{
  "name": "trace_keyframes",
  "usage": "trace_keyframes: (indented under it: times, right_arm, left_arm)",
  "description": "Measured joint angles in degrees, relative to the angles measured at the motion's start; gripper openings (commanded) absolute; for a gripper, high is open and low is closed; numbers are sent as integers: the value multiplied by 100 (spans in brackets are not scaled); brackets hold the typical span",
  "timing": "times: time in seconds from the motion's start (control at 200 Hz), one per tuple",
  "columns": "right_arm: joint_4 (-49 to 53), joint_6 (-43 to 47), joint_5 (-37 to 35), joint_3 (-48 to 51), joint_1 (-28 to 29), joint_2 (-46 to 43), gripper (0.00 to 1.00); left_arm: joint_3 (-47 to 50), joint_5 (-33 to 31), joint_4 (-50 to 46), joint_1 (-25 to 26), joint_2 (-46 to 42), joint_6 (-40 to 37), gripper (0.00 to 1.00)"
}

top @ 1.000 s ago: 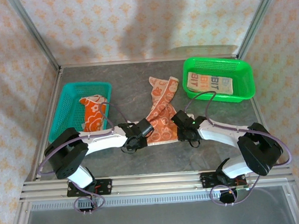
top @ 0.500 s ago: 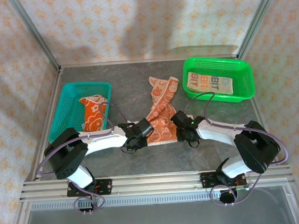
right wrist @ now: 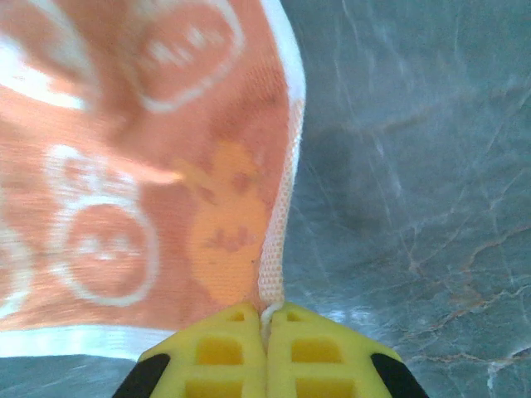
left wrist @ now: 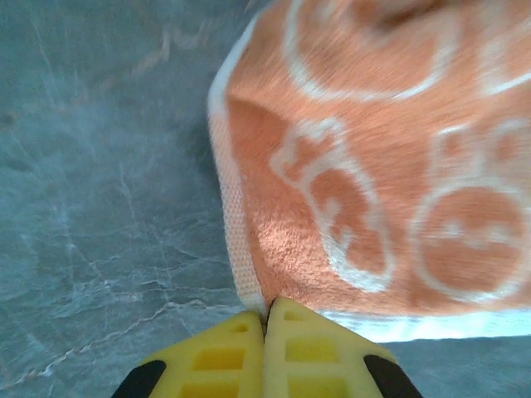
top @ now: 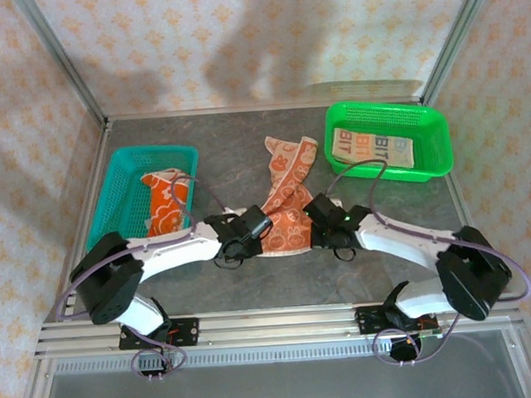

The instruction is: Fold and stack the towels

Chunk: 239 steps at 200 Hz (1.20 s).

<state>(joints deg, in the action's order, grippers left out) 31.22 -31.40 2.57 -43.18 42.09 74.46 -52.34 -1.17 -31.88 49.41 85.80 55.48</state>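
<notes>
Overhead, green basket (top: 435, 139), closer, pinched towel (left wrist: 357, 191) corners

Looks like a robot lab test cell, not a real home: alu extrusion rail (top: 282, 322) w/ two arm bases (top: 156, 327) bolted on, metal frame posts (top: 61, 63), loose purple cables (top: 364, 165), marble-look tabletop (top: 235, 147), wallpaper-print panels (top: 238, 38) as backdrop.
</notes>
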Motion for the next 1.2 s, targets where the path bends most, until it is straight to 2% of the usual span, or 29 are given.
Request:
trace_keyframes:
  times: [0.28, 0.51, 0.651, 0.946, 1.196]
  right_arm:
    - [350, 280, -286, -1683, 0, -717, 0]
    - [319, 675, -695, -2717, -13, -752, 0]
    - [225, 918, -927, -3169, -131, -647, 0]
    - [17, 1565, -1484, -4743, -289, 79, 0]
    - [-87, 1939, -1722, -5788, -483, 767, 0]
  left_arm:
    - [-1316, -850, -463, -87, -1421, -444, 0]
    - [-2240, -1266, -505, -435, -1797, -977, 0]
    - [-3027, -1292, -610, -675, -1537, -1399, 0]
    - [-5163, -1394, -844, -927, -564, -2277, 0]
    - [-6290, -1335, -992, -1377, 98, -2796, 0]
